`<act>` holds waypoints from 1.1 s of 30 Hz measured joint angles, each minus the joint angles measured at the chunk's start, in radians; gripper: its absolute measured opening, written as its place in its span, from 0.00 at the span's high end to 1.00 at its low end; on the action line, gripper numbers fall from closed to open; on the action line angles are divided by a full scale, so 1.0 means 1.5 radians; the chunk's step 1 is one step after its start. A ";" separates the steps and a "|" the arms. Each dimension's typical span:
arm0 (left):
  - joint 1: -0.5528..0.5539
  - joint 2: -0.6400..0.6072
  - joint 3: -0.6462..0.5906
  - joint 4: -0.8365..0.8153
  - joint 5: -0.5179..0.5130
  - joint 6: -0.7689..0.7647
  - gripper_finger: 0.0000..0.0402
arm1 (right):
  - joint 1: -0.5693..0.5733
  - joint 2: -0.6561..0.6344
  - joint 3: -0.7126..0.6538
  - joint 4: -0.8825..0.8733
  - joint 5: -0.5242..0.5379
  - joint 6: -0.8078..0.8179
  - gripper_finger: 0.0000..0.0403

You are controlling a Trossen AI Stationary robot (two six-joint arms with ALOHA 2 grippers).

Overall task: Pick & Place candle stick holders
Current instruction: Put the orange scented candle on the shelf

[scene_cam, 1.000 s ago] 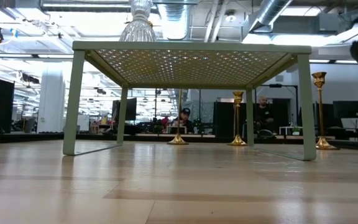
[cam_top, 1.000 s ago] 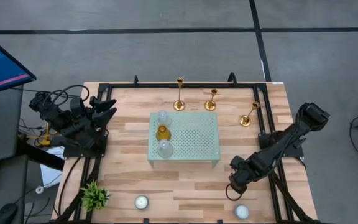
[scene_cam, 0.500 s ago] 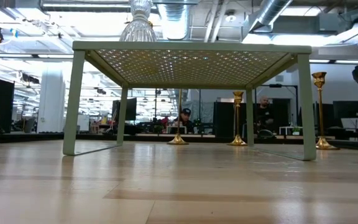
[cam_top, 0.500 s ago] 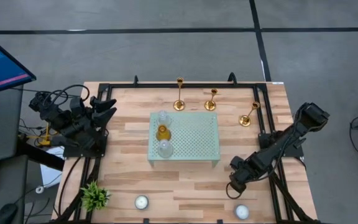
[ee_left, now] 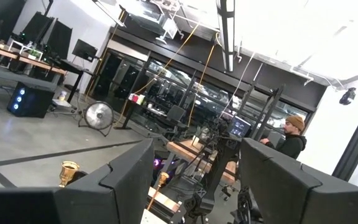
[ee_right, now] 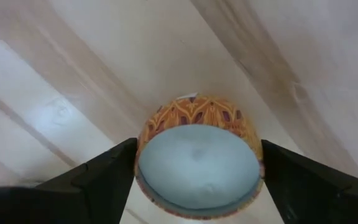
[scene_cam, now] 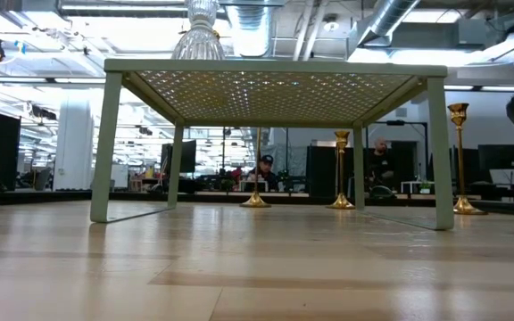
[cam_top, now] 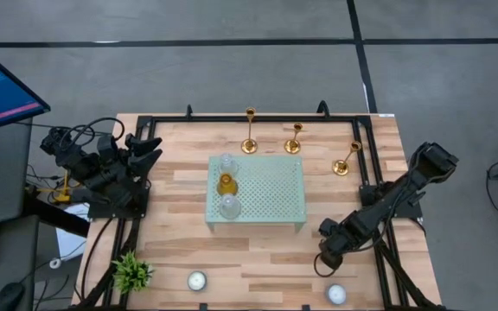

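Tealight [ee_right: 197, 163] with a patterned rim sits on the worktop [cam_top: 258, 250] between the right end effector's [cam_top: 325, 259] spread, unclosed fingers [ee_right: 98, 180] at the near right. Left end effector [cam_top: 150, 149] waits released at the left edge, holding nothing. Beyond the perforated green stand [cam_top: 271, 194], three gold candle stick holders [cam_top: 250, 131] stand upright along the far edge.
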 joint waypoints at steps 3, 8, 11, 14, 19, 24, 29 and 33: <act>0.000 0.000 0.000 0.000 0.000 0.000 0.40 | 0.000 0.000 -0.020 0.024 -0.016 0.004 0.21; 0.000 0.000 0.000 0.000 0.000 0.000 0.40 | -0.001 0.000 -0.026 0.036 -0.016 0.009 0.21; 0.000 0.000 0.000 0.000 0.000 0.000 0.40 | -0.005 0.000 -0.026 0.035 -0.016 0.008 0.22; 0.000 0.000 0.000 0.000 0.000 0.000 0.40 | -0.004 0.000 -0.026 0.035 -0.016 0.007 0.26; 0.000 0.000 0.000 0.000 0.000 0.000 0.40 | -0.005 0.000 -0.026 0.035 -0.028 0.010 0.30; 0.000 0.000 0.000 0.000 0.000 0.000 0.40 | -0.005 0.000 -0.015 0.022 -0.031 0.011 0.27; 0.000 0.000 0.000 0.000 0.000 0.000 0.40 | -0.005 -0.002 0.002 -0.003 -0.040 0.008 0.28; 0.000 0.000 0.000 -0.001 0.000 0.000 0.40 | -0.005 -0.022 0.026 -0.034 -0.046 0.004 0.28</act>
